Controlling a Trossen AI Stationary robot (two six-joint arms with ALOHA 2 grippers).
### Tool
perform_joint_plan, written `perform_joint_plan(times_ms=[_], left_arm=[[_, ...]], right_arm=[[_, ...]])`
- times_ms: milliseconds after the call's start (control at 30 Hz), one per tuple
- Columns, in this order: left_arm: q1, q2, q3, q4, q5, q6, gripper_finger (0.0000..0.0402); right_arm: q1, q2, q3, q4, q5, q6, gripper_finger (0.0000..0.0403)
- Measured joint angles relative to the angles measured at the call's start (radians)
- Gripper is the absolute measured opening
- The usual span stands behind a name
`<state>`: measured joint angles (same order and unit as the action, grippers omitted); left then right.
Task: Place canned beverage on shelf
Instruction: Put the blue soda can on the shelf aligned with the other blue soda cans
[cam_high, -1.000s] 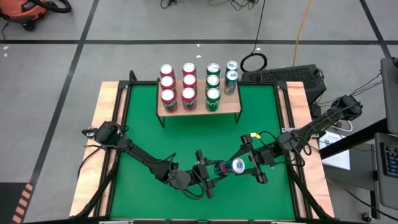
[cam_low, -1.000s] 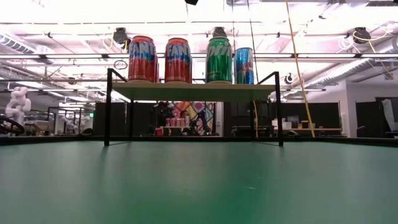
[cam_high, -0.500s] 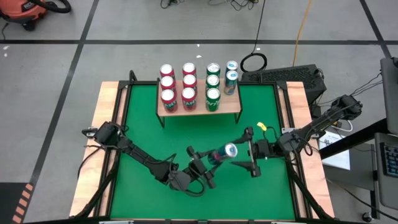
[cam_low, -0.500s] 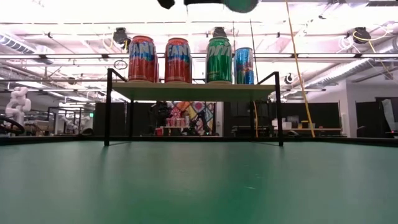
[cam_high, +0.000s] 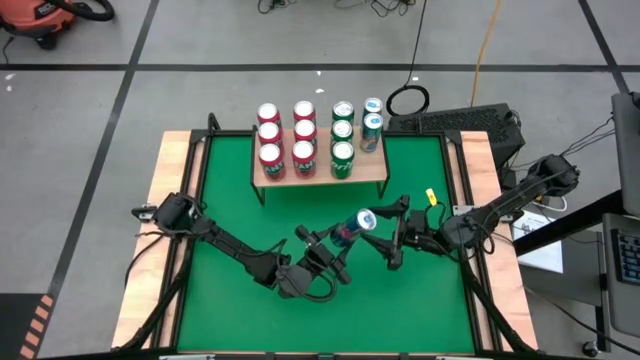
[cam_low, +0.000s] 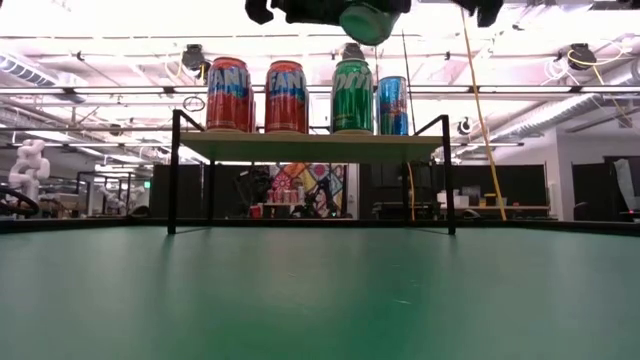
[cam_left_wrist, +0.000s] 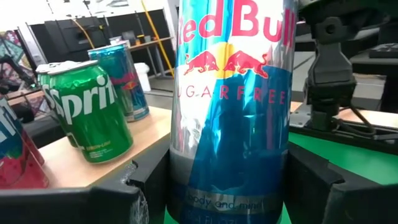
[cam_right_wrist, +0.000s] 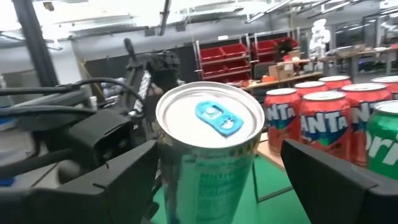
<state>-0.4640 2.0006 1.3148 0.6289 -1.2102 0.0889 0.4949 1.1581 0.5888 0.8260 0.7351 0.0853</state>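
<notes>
A blue-and-silver Red Bull can (cam_high: 350, 229) is held above the green table (cam_high: 230, 210), near the middle. My left gripper (cam_high: 333, 245) is shut on it; the can fills the left wrist view (cam_left_wrist: 233, 93). My right gripper (cam_high: 392, 235) is open. Its fingers stand on either side of the can's top end (cam_right_wrist: 208, 118), apart from it. The shelf (cam_high: 320, 170), a light-wood board on black legs, stands at the far edge. It also shows in the low view (cam_low: 310, 147). The can shows at the top of the low view (cam_low: 365, 20). My left gripper pinches the can's lower body, near its bottom end (cam_left_wrist: 186, 177), between its two fingers. The fingers come from the near left and lie across the can. The can is lifted clear of the table, tilted, its top toward my right gripper.
The shelf holds several red Fanta cans (cam_high: 285, 135), three green Sprite cans (cam_high: 342, 132) and two blue cans (cam_high: 372, 115). A bare strip of board (cam_high: 370, 165) lies in front of the blue cans. A keyboard (cam_high: 460, 122) sits beyond the table's right side.
Both grippers have gone toward the table's far edge and the shelf, with the can between them. The can has moved from the nearer half to the table's middle and now shows at the top of the low view.
</notes>
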Motion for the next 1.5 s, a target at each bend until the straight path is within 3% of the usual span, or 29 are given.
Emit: perform_joint_plan(times_ms=[333,933,1300,1500], left_arm=[[0.010,-0.001,0.000,0.000,-0.019,0.018,0.0228],[0.028,-0.002,0.002,-0.014,-0.002,0.024,0.0231],[0.022,-0.002,0.002,-0.049,0.077,-0.023,0.0321],[0.004,-0.002,0.002,-0.046,0.075,-0.025,0.0339]], right_arm=[[-0.058,0.034,0.000,0.066,-0.022,-0.019,0.0321],[-0.117,0.035,-0.001,0.078,-0.073,-0.028,0.0240],[-0.120,0.029,-0.001,0.066,-0.113,-0.096,0.0233],[-0.122,-0.024,-0.003,0.013,-0.126,-0.123,0.0231]])
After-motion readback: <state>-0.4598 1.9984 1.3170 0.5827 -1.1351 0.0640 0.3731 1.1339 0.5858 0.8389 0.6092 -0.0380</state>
